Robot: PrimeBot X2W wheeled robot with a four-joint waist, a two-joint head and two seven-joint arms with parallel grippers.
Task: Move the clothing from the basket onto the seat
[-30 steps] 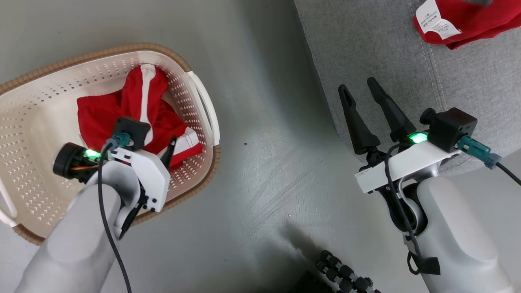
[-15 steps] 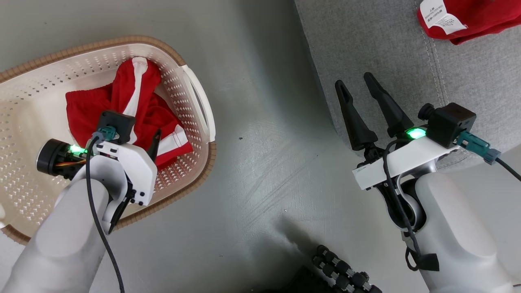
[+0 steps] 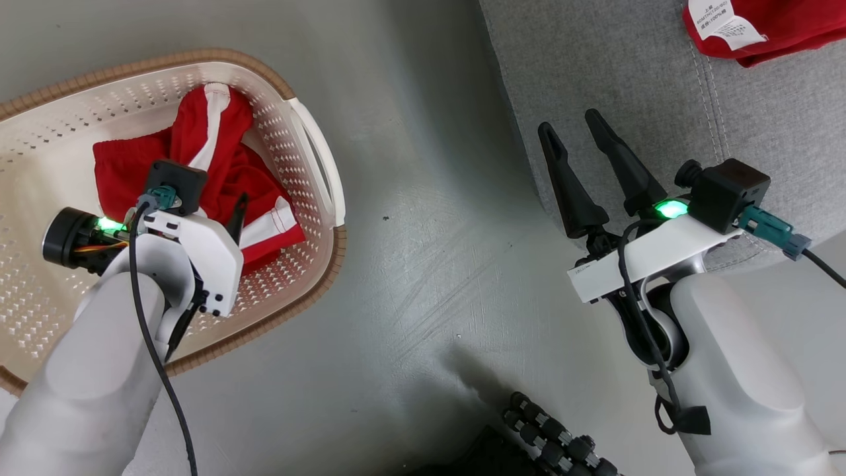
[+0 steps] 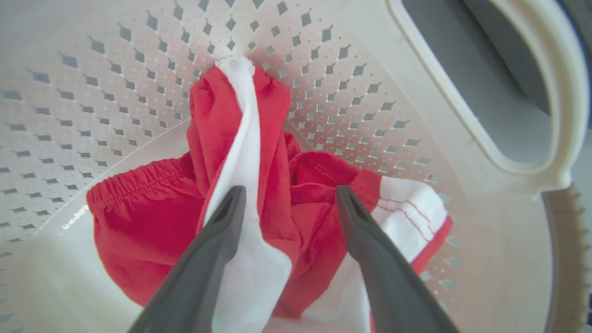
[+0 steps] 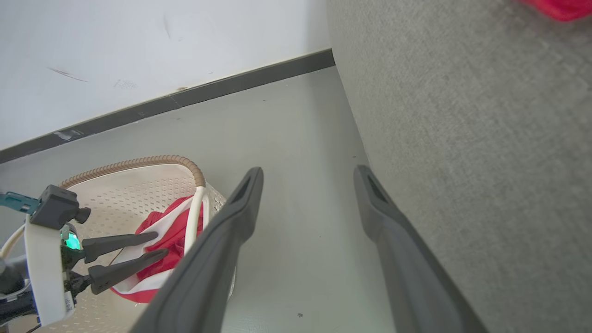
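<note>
The left gripper (image 4: 289, 190) is hanging with its jaws spread just above the rumpled red clothing (image 4: 138, 231) lying inside the basket (image 3: 316, 165). The right gripper (image 3: 570, 124) is hovering, jaws spread and gripping nothing, beside the edge of the seat (image 3: 628, 59), where another red garment (image 3: 786, 26) is lying.

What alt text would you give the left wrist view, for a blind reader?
Open left gripper aimed at red clothing with white stripes, lying in the cream basket. A basket handle is at upper right.
</note>
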